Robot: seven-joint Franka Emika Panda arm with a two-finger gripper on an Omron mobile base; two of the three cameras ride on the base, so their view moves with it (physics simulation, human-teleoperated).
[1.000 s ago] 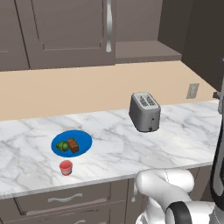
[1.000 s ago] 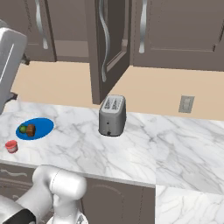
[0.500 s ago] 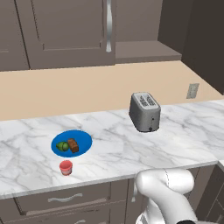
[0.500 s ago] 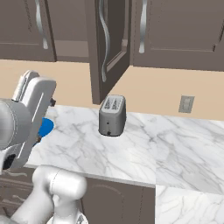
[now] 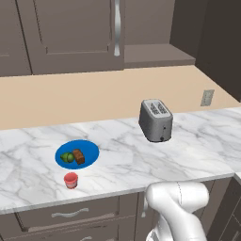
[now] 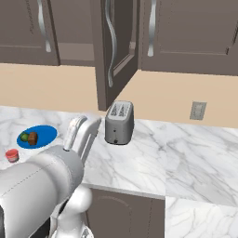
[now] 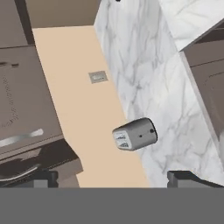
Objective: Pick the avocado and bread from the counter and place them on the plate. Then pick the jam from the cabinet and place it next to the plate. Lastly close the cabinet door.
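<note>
Along the beige wall runs the counter (image 5: 122,141), white marble with grey veins over grey-brown drawers, and above it hang dark wall cupboards. The cabinet (image 5: 157,54) stands open with its shelf bare in the left base view; its door (image 6: 114,46) swings out over the counter in the right base view, the curved silver handle facing the camera. A grey toaster (image 5: 155,120) sits near the middle of the counter, below the open cabinet, and an outlet (image 5: 207,97) is set in the wall to its right. Towards the left end lies the plate (image 5: 89,151), with the avocado (image 5: 68,157) and the bread (image 5: 78,156) side by side on it, touching or nearly so. The jam (image 5: 70,180) stands on the counter just in front of the plate, near the counter's edge. The gripper (image 7: 113,178) is raised above the counter, its fingers spread wide with nothing between them and touching nothing; in the hand view the toaster lies ahead, well apart from the tips.
</note>
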